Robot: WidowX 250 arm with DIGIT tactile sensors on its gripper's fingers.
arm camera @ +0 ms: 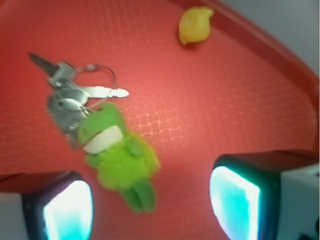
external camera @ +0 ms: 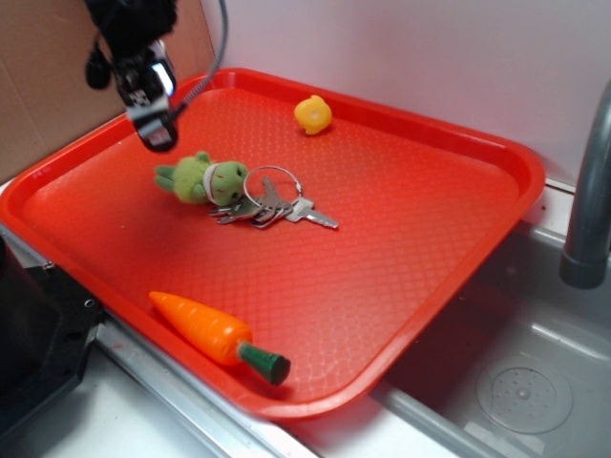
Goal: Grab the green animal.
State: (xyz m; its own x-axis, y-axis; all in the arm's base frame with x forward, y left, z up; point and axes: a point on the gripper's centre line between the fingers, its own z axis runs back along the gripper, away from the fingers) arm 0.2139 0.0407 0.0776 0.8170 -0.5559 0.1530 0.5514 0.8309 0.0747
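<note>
The green animal [external camera: 201, 177] lies on its side on the red tray [external camera: 410, 219], toward the tray's far left part, its head resting against a bunch of keys [external camera: 272, 205] on a ring. From the outside view, the end effector [external camera: 153, 105] hangs above and apart from the toy, which sits at roughly its five o'clock and lower down. Through the wrist view the two fingers [arm camera: 235, 197] stand spread wide, holding nothing, and the green animal [arm camera: 120, 157] lies between them but nearer the left one, its legs pointing toward six o'clock and its head toward eleven. So its long axis runs roughly crosswise to the line between the fingers, which I'd judge favourable for closing across the body. The keys [arm camera: 70, 95] touch the head at its far end, and I'd expect them to drag along.
</note>
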